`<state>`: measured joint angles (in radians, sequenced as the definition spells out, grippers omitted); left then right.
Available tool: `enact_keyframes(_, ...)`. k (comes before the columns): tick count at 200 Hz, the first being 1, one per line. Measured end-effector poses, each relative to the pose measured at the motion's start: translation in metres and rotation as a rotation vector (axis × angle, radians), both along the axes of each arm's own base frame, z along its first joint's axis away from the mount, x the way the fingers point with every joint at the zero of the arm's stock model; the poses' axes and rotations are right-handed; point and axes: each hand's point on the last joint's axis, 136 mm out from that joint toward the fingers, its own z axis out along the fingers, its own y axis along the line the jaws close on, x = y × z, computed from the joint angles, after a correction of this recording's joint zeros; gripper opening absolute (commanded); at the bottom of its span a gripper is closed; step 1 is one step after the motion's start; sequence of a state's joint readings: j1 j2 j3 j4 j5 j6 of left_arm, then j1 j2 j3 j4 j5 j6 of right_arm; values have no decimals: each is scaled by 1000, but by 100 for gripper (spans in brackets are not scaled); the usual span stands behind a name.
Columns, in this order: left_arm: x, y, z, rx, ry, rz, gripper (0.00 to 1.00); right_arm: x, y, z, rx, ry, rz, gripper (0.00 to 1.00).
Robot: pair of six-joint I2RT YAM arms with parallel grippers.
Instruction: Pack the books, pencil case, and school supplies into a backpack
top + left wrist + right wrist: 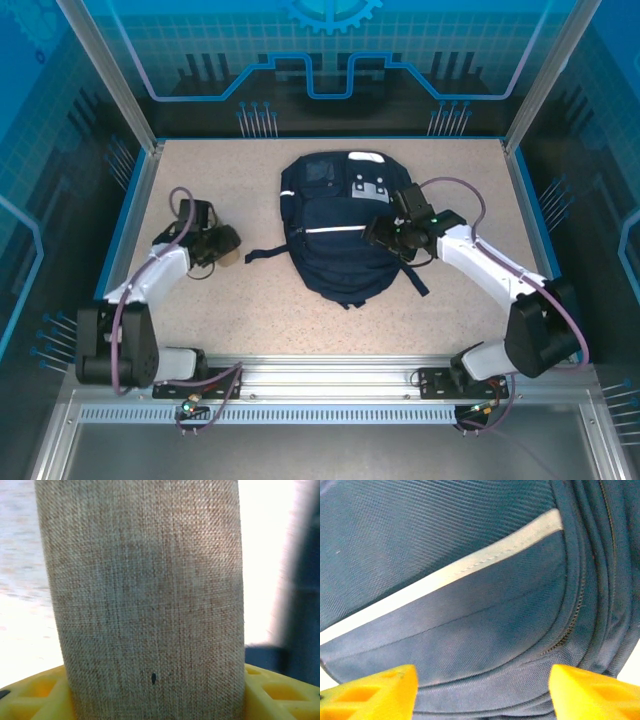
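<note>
From above, the large navy-blue fabric backpack (330, 250) lies flat in the middle of the speckled beige table (250, 310), its white-and-grey front patch (368, 185) towards the far side and a dark strap (265, 255) trailing out to its left. Left of it and apart from it, the left gripper (222, 245) has the small tan soft pencil case (231, 250) at its tip, low over the table. On the other side, the right gripper (378, 237) sits on the backpack's right edge, purple cable (455, 185) looping behind it. Blue-lit panels (330, 60) wall the cell in, and a ribbed aluminium rail (320, 375) runs along the near edge by the arm bases. Over to the left wrist: the pencil case (145, 595) stands upright and huge in frame, coarse tan weave with one small dark fleck, and it spans the whole gap of the left gripper (155, 702), both yellow fingers (30, 695) pressed against its sides, so it is clamped. Behind it the table is washed out white; a dark blue blur (305, 605) sits at the right, too soft to identify. Now the right wrist: the backpack (420, 530) up close, a white stripe (470, 570) slanting across the ribbed cloth and a dark zipper (570, 630) curving down the right. The right gripper (482, 692) has its yellow fingers (375, 690) spread wide, with nothing caught between them, the fabric lying beyond.
</note>
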<state>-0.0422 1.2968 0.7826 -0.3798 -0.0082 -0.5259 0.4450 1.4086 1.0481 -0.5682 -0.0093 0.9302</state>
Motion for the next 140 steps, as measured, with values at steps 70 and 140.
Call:
enact_keyframes(70, -25, -167, 74, -59, -234, -541, 42, 0, 23, 57, 151, -150, 197, 79)
enact_keyframes(140, -56, -261, 76, -76, -319, -942, 41, -4, 75, 90, 387, -145, 445, 75)
